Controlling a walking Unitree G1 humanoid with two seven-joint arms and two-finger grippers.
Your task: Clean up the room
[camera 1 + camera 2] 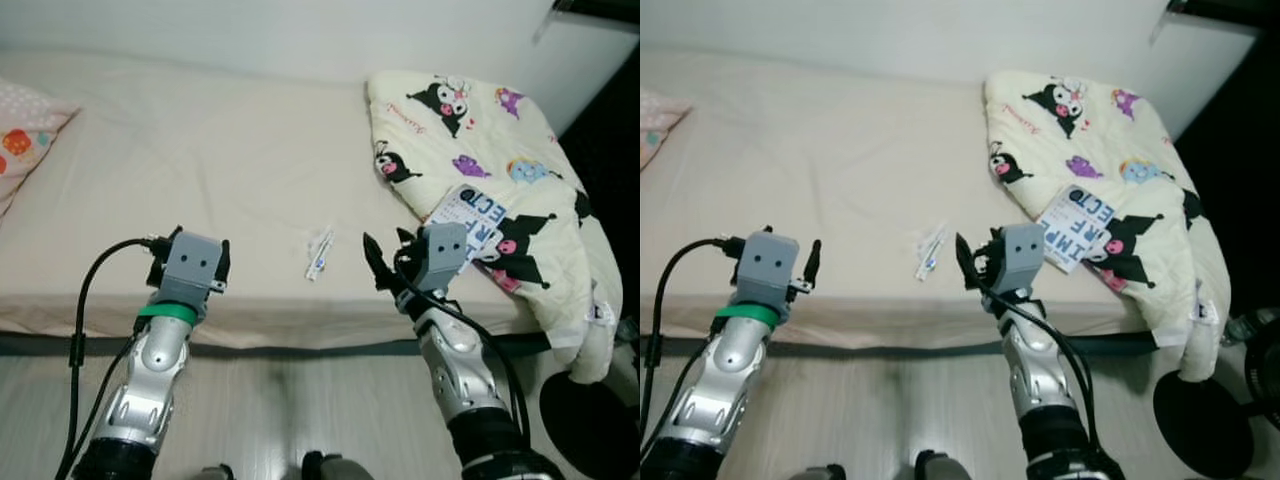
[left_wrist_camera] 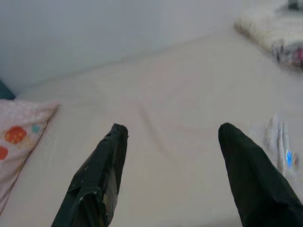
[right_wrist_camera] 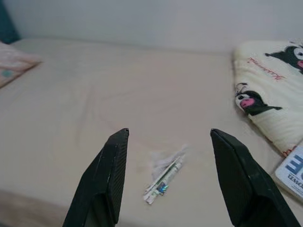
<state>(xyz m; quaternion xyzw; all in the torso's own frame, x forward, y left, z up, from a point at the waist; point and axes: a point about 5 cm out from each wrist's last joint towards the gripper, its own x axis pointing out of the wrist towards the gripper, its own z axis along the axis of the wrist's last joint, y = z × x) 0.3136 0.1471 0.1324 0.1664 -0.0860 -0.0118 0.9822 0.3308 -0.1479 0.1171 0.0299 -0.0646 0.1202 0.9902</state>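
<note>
A Unitree G1 humanoid stands at the edge of a bed [image 1: 200, 150] with both arms raised over the mattress, facing a small crumpled wrapper [image 1: 319, 252] that lies on the bare cream sheet near the front edge. The wrapper sits between the two arms but closer to the right hand [image 1: 385, 262], just to that hand's left and slightly ahead of it. The left hand [image 1: 190, 262] is well apart from it. In the right wrist view the wrapper [image 3: 164, 179] lies ahead between the two spread black fingers [image 3: 106, 175], its long axis slanted across the line of the fingers rather than along it; by this reckoning the right arm is the better placed for a pick-up, after a short reach forward and down.

The left hand's fingers [image 2: 102, 175] are likewise spread wide, holding nothing, and its wrist view catches the wrapper [image 2: 279, 144] only as a blur off to one side, along with a pink patterned pillow [image 2: 19, 137] at the left end of the bed. The head views add what the wrist cameras miss: a cartoon-print blanket [image 1: 480, 130] heaped on the bed's right end, with a blue-lettered printed packet [image 1: 470, 215] lying on it just beyond the right hand.
</note>
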